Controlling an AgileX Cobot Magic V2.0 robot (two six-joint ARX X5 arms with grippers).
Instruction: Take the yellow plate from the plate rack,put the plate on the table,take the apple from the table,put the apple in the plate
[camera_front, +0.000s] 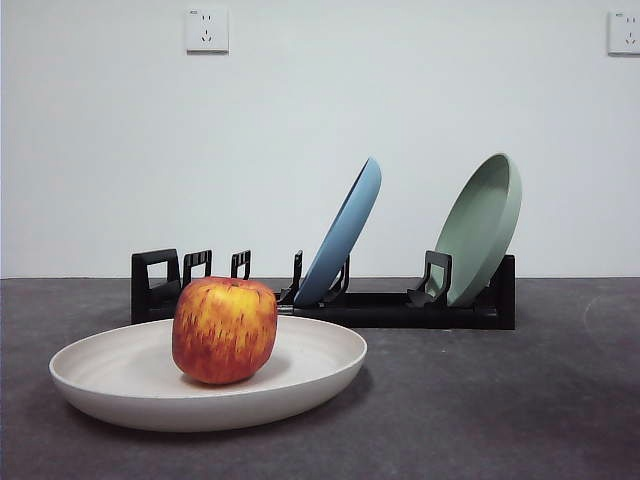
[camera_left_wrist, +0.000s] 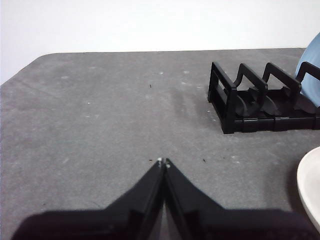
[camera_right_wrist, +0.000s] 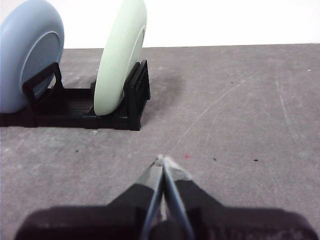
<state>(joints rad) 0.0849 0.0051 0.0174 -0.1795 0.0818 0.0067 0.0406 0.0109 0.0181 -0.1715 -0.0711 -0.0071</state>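
The yellow plate (camera_front: 110, 375) lies flat on the table (camera_front: 520, 400), near the front, and it holds the apple (camera_front: 225, 330). The apple stands upright at about the middle of the plate, its red and yellow-orange streaked side turned to the front view. Behind the plate stands the plate rack (camera_front: 390, 308), long and black. It holds two plates, each leaning in its own slot: the blue plate (camera_front: 345, 235) about the middle of the rack and the sage-green plate (camera_front: 482, 228) at the right end. The slots at the left end of the rack hold nothing.

No brand, label or writing can be read on any thing. On the white wall there are two wall sockets (camera_front: 207, 30), one at the upper left and one at the upper right corner.

The left gripper (camera_left_wrist: 163, 162) hangs over bare table with its jaws closed together, tip against tip, and it holds nothing. The looped end of the rack is ahead of it and to one side, well apart, and only a small edge of the yellow plate shows at the border of its view. The right gripper (camera_right_wrist: 162, 160) also has its jaws pressed together and empty. It is over bare table near the end of the rack where the sage-green plate leans. The apple shows in neither wrist view, so it is apart from both grippers.
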